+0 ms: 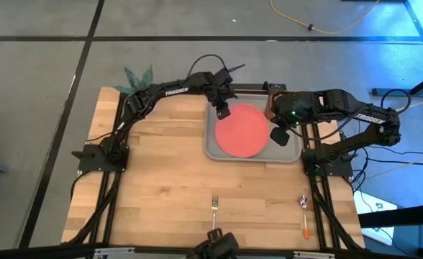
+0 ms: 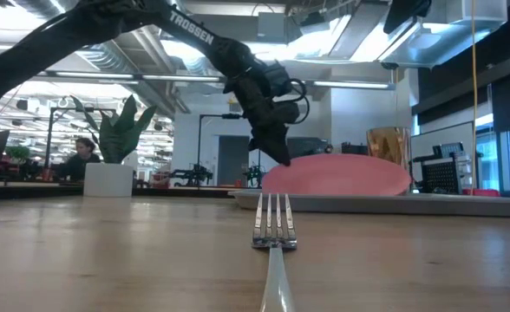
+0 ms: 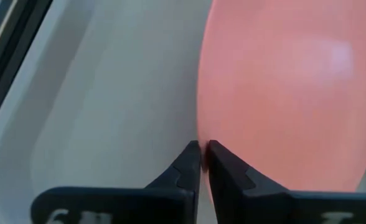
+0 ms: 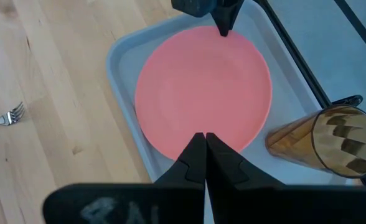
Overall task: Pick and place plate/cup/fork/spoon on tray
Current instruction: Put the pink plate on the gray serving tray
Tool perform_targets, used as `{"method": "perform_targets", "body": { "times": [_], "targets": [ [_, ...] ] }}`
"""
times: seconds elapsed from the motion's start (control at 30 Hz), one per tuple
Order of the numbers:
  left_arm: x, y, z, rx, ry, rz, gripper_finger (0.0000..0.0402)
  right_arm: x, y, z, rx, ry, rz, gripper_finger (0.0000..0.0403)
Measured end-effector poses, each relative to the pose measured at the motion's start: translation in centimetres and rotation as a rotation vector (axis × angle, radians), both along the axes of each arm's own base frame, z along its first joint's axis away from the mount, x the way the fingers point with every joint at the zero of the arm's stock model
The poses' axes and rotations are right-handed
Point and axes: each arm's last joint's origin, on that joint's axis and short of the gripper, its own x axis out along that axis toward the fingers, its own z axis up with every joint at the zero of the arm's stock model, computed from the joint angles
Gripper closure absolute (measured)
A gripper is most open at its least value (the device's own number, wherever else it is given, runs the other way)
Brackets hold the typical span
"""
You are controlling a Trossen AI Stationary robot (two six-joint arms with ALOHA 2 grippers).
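Note:
The coral-red plate (image 1: pixel 242 131) lies in the grey tray (image 1: pixel 213 147) at the table's far right. My left gripper (image 1: pixel 223 111) is shut at the plate's far-left rim. My right gripper (image 1: pixel 278 135) is shut and empty, high over the plate's right rim (image 4: pixel 205 138). The amber cup (image 1: pixel 273 101) stands on its base in the tray's far right corner, and it also shows in the right wrist view (image 4: pixel 323 143). The fork (image 1: pixel 214 205) and the spoon (image 1: pixel 304 212) lie flat on the wood near the table's front edge. My left gripper pinches the plate's far-left rim (image 3: pixel 201 134) between its two fingertips (image 3: pixel 189 162). The fingers slant down at it from the far left (image 2: pixel 277 143). In the low view the plate (image 2: pixel 337 173) looks tilted, with the held side raised and its lower side on the tray.
A white pot with a green plant (image 2: pixel 112 165) stands on the table near its far left corner. Bare wood (image 1: pixel 161 165) stretches left of the tray and between the tray and the cutlery. A person (image 2: pixel 81 156) sits in the room beyond.

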Motion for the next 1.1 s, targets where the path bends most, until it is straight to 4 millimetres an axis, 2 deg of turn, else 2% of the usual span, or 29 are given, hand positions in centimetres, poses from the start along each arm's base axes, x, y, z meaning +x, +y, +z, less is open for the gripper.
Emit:
{"method": "perform_targets", "body": {
  "times": [0.3, 0.8, 1.1],
  "targets": [
    [0.28, -0.13, 0.07, 0.041, 0.001, 0.014, 0.0366, 0.00, 0.00, 0.00, 0.001, -0.001, -0.002, 0.0400],
    [0.26, 0.02, 0.03, 0.127, 0.045, 0.063, 0.0365, 0.01, 0.00, -0.01, 0.001, -0.001, -0.003, 0.0400],
    [0.97, -0.53, 0.26, 0.169, 0.006, 0.013, 0.0391, 0.01, 0.00, 0.00, 0.001, -0.001, -0.003, 0.0400]
  ]
}}
